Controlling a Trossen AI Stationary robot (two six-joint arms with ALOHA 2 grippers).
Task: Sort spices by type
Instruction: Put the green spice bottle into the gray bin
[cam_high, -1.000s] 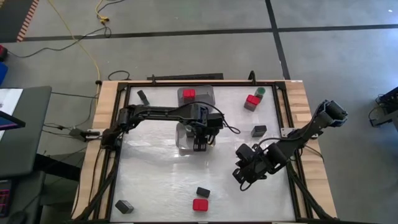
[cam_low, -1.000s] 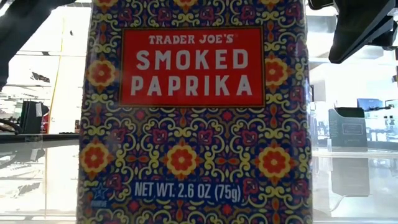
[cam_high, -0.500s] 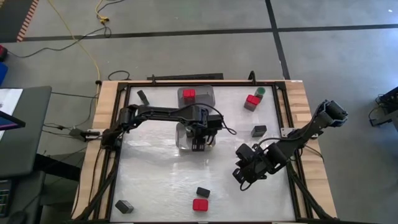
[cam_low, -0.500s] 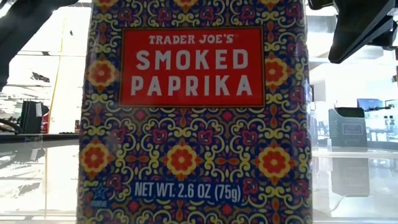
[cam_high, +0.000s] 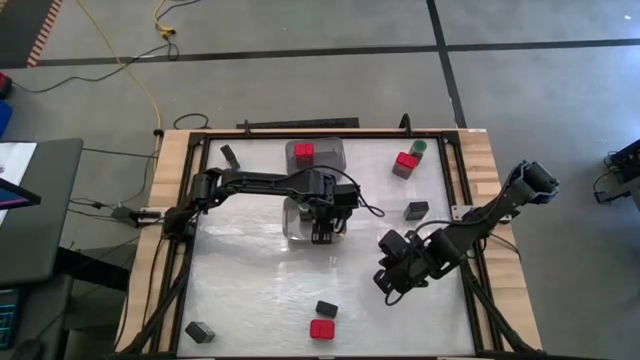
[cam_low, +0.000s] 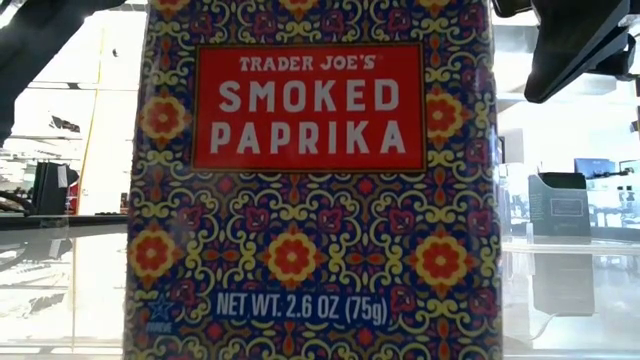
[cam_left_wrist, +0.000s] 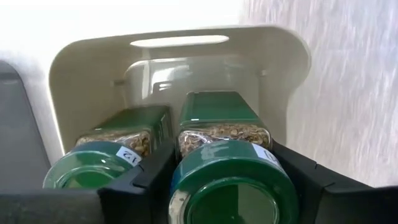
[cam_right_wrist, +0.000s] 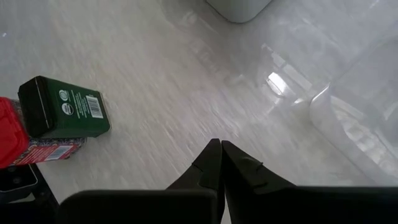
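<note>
Gripping green-lidded jar (cam_left_wrist: 233, 180) inside clear bin (cam_left_wrist: 273, 68) near table's far edge: left gripper (cam_high: 322, 232). Right gripper (cam_right_wrist: 221, 163) pinched shut, empty, above table's right half.

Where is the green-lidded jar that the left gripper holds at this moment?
In the left wrist view, the green-lidded jar sits between the left gripper fingers, inside a clear bin, beside another green-lidded jar.

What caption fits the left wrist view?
Left gripper holds a green-lidded jar inside a clear bin, beside another jar.
</note>
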